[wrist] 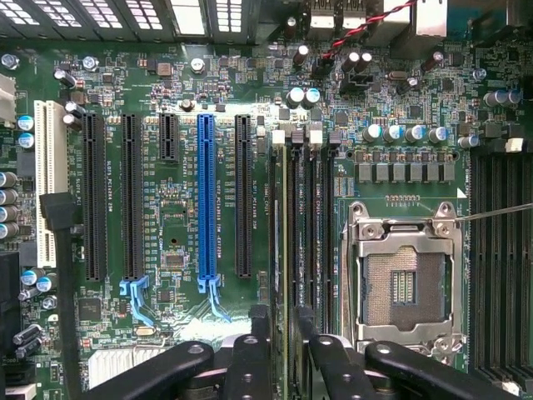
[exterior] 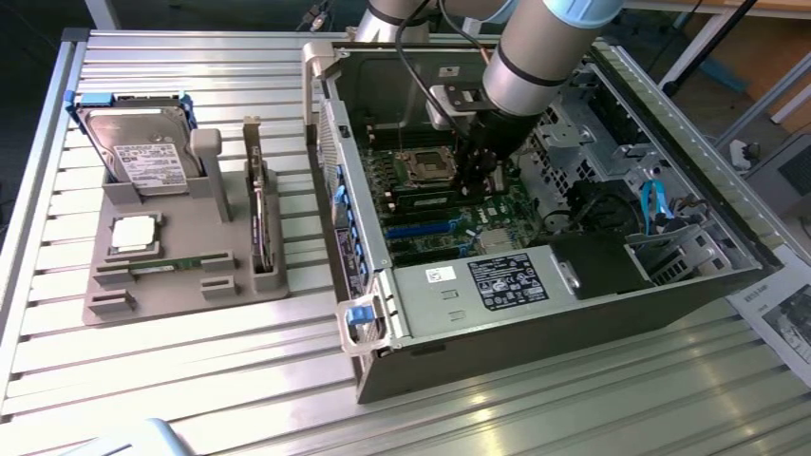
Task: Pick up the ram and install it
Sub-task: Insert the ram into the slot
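Now one ram (wrist: 281, 233), one gripper (wrist: 282, 315)

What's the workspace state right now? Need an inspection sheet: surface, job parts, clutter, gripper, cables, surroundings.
Surface: slatted metal table, carrying a grey fixture and an open PC case.
Job's things: ram stands edge-up in a memory slot beside the empty processor socket; it looks seated, but the latches are not clear.
Clutter: the fixture holds a hard drive, processor chip, expansion card and another green stick.
Gripper: gripper open, astride the ram, apparently gripping nothing.
Cables: red-black wire and blue cable, both clear of the gripper.
Surroundings: printed sheet at the exterior view's right.
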Controlling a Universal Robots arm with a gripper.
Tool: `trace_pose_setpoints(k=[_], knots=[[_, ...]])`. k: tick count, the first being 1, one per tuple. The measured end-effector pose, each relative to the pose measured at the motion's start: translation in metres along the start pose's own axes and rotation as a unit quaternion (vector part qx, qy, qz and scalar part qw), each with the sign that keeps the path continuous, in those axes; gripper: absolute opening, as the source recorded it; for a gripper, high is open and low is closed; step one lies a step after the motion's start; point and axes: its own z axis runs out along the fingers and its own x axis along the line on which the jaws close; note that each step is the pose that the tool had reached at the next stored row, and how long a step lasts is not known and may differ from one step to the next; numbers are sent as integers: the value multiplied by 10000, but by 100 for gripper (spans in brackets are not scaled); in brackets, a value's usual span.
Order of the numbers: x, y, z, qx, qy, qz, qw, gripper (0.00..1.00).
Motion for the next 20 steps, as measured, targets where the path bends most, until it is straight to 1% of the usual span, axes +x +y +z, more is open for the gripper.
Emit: trace_pose_setpoints(k=[5,9,14,18,20], knots=[[-1,1,-14,0,2,0,10000,25],[-6,2,-74,0,20,0,10000,25],[-25,8,-282,-5,36,2,10000,25],[-36,10,-389,-5,42,1,10000,25],[-48,14,-509,-5,53,2,10000,25]])
